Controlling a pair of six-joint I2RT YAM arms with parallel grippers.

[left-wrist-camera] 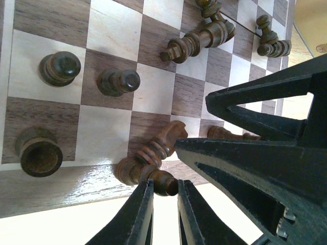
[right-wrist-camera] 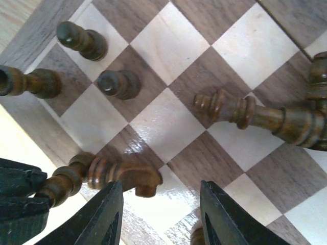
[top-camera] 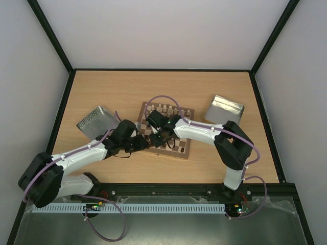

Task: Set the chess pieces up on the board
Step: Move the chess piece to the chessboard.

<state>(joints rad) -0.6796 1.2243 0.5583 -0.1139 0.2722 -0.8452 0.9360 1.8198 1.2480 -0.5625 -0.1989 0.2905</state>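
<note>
The left tool (left-wrist-camera: 164,193) is closed on a dark piece (right-wrist-camera: 62,182), which is gripped by its head and lies on its side across the border of the board (top-camera: 181,151), close to the near-left corner. A dark knight (right-wrist-camera: 125,176) is seen toppled just beside that piece, on the board's edge squares. The right tool (right-wrist-camera: 161,196) is held low over the same corner with its fingers spread apart and the knight's head between them, next to the inside of one finger. Three dark pieces (left-wrist-camera: 118,81) are stood upright on squares by this corner, and further dark pieces (right-wrist-camera: 245,112) are left lying on the squares toward the board's middle. Light pieces (top-camera: 164,107) are lined up along the board's far edge. Two tins (top-camera: 96,121) are placed on the table (top-camera: 127,87), one to each side of the board.
</note>
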